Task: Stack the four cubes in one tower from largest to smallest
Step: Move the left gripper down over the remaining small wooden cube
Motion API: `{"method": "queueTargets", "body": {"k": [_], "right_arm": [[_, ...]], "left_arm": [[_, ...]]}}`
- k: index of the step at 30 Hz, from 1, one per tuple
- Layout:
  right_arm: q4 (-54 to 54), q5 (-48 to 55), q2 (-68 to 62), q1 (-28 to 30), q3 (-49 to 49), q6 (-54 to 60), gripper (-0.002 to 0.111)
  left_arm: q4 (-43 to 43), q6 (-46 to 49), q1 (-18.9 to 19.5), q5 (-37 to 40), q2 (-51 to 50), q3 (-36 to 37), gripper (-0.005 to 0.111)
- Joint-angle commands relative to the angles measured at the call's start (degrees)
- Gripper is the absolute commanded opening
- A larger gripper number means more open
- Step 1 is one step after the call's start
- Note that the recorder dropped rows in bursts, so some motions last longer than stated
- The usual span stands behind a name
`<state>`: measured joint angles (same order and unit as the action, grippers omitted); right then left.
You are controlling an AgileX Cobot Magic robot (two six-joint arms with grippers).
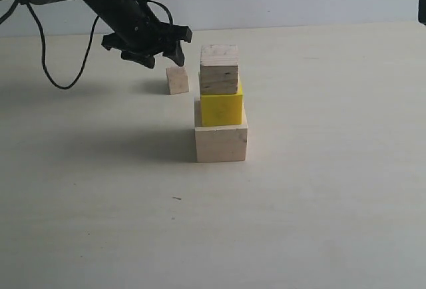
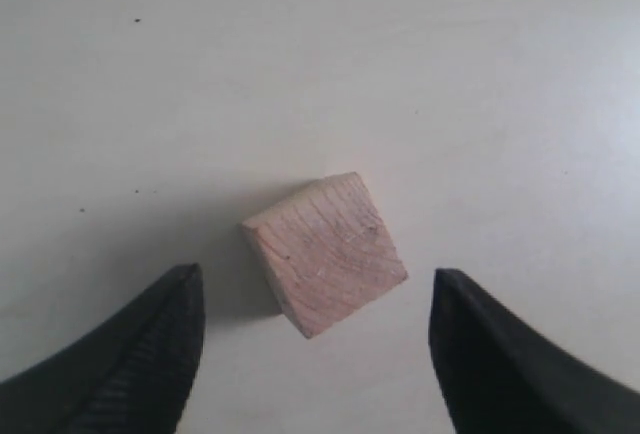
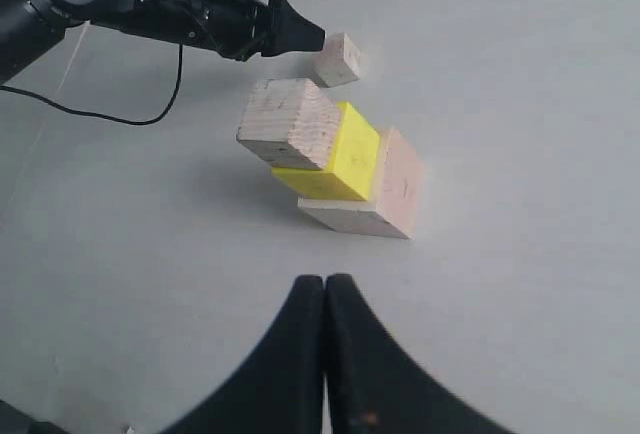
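Note:
Three cubes stand stacked at the table's middle: a large pale wood cube (image 1: 221, 142) at the base, a yellow cube (image 1: 221, 107) on it, and a grainy wood cube (image 1: 219, 70) on top. The smallest pale cube (image 1: 177, 80) (image 2: 324, 253) (image 3: 337, 59) rests alone on the table behind and to the left of the stack. My left gripper (image 1: 160, 56) (image 2: 315, 284) hovers just above it, open, its fingers (image 2: 150, 354) on either side and not touching it. My right gripper (image 3: 325, 284) is shut and empty, well back from the stack (image 3: 330, 159).
A black cable (image 1: 63, 69) loops down from the left arm at the table's far left. The pale tabletop (image 1: 299, 222) meets a light wall at the back. A dark edge of the right arm (image 1: 422, 9) shows at the far right.

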<state>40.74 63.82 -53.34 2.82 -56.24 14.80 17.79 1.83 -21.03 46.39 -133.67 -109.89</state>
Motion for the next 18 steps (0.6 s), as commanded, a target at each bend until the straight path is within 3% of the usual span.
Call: {"method": "queueTargets", "body": {"k": [1, 8, 18], "right_arm": [[0.18, -0.43, 0.29, 0.29, -0.06, 0.13, 0.0], [0.18, -0.43, 0.29, 0.29, -0.06, 0.13, 0.0], [0.18, -0.43, 0.29, 0.29, -0.06, 0.13, 0.0]], "left_arm": [[1.5, -0.77, -0.22, -2.05, 0.17, -0.24, 0.063], [1.76, -6.99, -0.22, -3.84, 0.17, -0.24, 0.062], [4.42, -7.01, -0.22, -3.06, -1.64, -0.24, 0.06]]}}
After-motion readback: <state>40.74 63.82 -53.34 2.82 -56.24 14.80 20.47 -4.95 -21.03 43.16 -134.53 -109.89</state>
